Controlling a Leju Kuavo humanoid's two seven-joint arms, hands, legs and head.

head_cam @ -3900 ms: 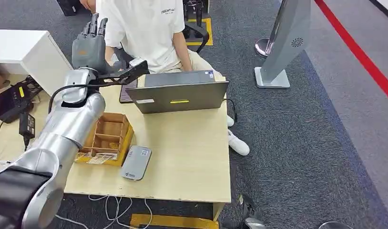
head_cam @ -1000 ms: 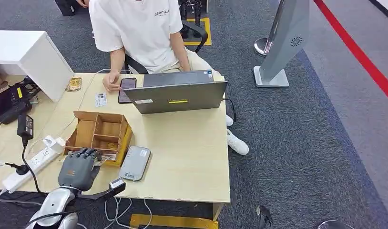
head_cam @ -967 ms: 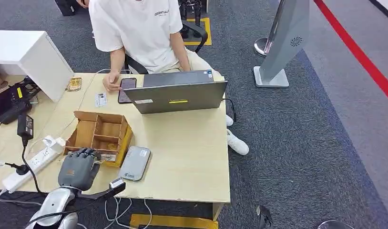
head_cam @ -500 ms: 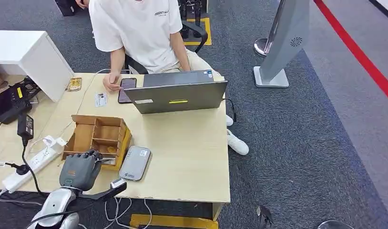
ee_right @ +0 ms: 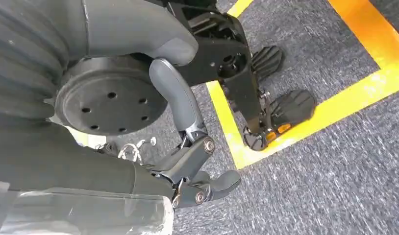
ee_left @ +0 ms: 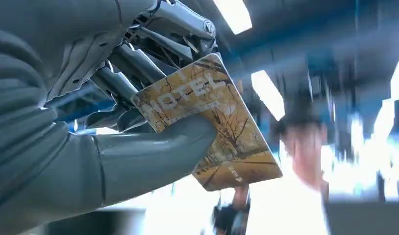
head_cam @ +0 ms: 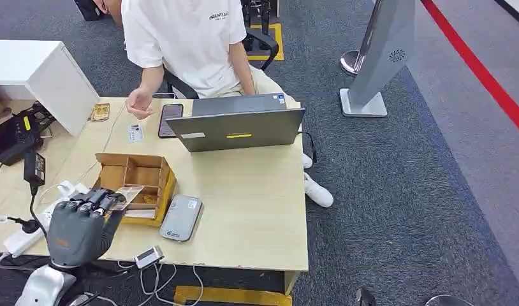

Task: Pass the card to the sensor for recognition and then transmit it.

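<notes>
Risk: card [ee_left: 212, 127] is pinched only at one end between my left hand's [head_cam: 78, 223] thumb and fingers, so tilting toward the sensor [head_cam: 180, 218] could let it slip. Left hand raised at table's near-left, just beside the cardboard box [head_cam: 137, 185]. Right hand [ee_right: 187, 166] hangs low, fingers apart, holding nothing.

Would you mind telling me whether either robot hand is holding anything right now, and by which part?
The left robot hand pinches the card at one end, thumb against fingers. The right robot hand holds nothing.

The sensor [head_cam: 179, 218] lies on the table [head_cam: 250, 217] just right of the wooden box [head_cam: 137, 180].
</notes>
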